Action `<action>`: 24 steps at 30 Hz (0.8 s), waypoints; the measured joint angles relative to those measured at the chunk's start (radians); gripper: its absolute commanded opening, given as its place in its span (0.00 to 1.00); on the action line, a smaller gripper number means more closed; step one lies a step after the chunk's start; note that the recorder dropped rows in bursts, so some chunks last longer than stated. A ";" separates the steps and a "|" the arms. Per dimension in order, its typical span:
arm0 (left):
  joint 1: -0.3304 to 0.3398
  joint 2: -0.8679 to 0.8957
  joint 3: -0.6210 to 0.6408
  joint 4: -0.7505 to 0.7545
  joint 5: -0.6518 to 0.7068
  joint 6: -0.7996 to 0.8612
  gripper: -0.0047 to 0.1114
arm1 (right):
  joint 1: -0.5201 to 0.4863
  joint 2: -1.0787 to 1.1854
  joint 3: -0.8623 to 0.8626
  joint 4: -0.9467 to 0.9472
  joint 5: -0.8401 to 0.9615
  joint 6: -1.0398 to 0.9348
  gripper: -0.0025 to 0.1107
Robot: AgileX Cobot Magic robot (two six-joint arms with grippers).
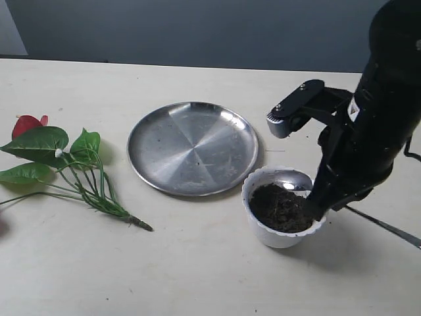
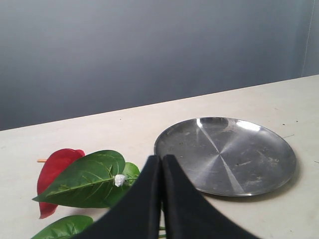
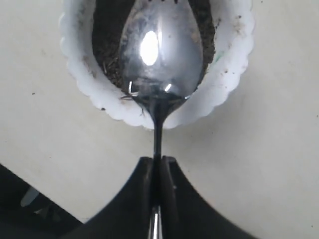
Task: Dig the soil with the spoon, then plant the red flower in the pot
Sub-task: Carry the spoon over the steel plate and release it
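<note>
Right gripper [image 3: 156, 167] pinches the spoon [image 3: 160, 47] by its handle, bowl over the soil [image 1: 281, 207] inside the pot [image 1: 266, 232], beside the steel plate [image 1: 193, 147]; left gripper [image 2: 161, 164] is pressed together near the red flower [image 1: 27, 124].

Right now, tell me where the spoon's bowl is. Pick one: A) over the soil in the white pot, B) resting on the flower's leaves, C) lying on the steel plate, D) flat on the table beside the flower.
A: the right gripper is shut on the handle of the spoon, whose bowl sits over the soil inside the scalloped rim of the pot.
</note>
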State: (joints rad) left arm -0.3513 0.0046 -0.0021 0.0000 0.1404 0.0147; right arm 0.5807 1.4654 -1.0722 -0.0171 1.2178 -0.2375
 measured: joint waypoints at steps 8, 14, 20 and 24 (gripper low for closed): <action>0.000 0.000 0.000 0.000 0.000 0.000 0.05 | 0.002 0.011 0.000 0.260 -0.440 0.002 0.02; 0.000 0.000 0.000 0.000 0.000 0.000 0.05 | 0.002 0.165 -0.094 0.420 -0.745 0.000 0.02; 0.000 0.000 0.000 0.000 0.000 0.000 0.05 | 0.002 0.361 -0.303 0.446 -0.743 0.000 0.02; 0.000 0.000 0.000 0.000 0.000 0.000 0.05 | 0.002 0.472 -0.418 0.444 -0.720 -0.002 0.02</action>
State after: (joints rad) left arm -0.3513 0.0046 -0.0021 0.0000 0.1404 0.0147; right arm 0.5831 1.9370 -1.4904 0.4267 0.4980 -0.2392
